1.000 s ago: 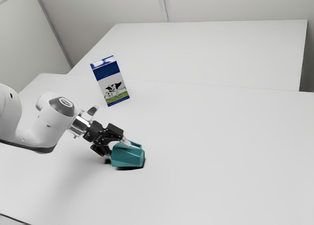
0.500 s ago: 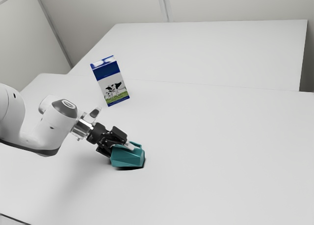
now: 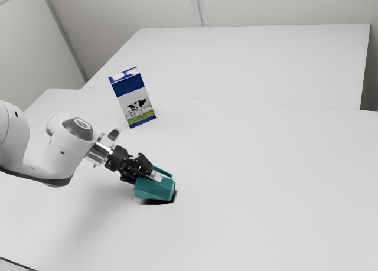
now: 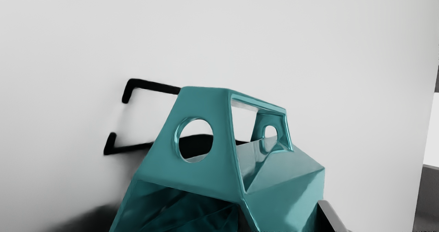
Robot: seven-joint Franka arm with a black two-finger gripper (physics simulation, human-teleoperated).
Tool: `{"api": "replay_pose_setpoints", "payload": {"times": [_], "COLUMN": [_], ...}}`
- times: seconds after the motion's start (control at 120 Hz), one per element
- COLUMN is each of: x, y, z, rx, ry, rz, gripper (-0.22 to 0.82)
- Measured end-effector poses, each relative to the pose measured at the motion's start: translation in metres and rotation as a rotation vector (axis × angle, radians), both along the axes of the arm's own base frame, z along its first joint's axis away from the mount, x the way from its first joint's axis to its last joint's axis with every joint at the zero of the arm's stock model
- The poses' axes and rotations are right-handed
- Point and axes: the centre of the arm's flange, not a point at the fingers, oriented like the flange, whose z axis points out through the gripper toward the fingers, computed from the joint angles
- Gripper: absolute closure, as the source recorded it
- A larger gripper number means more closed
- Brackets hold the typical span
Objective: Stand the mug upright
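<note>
On a table, one hand, one sideways mug, one carton

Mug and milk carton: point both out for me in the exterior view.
Mug (image 3: pixel 152 189): exterior view, on the teal side wall.
Milk carton (image 3: pixel 137 104): exterior view, on the face with the cow picture.

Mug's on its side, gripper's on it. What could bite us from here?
Slip: the gripper is at the mouth end, so the mug's far end could sag or twist as it turns.
Snag: the handle sticks up off the mug and might catch on the hand.
Tip-back: the mouth faces the gripper; releasing mid-turn would likely drop it on its side.
</note>
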Motion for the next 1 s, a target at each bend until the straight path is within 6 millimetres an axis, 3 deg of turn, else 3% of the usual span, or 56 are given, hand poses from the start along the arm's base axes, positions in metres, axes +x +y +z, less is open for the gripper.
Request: {"api": "replay_pose_setpoints", "payload": {"times": [0.433,0.633,0.825,1.0], "x": [0.014,0.038,0.065,0.074], "y": [-0.032,-0.046,-0.048,-0.045], "z": [0.023,0.061,0.113,0.120], "rx": [-0.008,0.027,0.278,0.532], "ry": [-0.072,-0.177,-0.281,-0.281], "rz": [-0.075,-0.135,-0.345,-0.536], "gripper": [0.74,0.76,0.77,0.77]}}
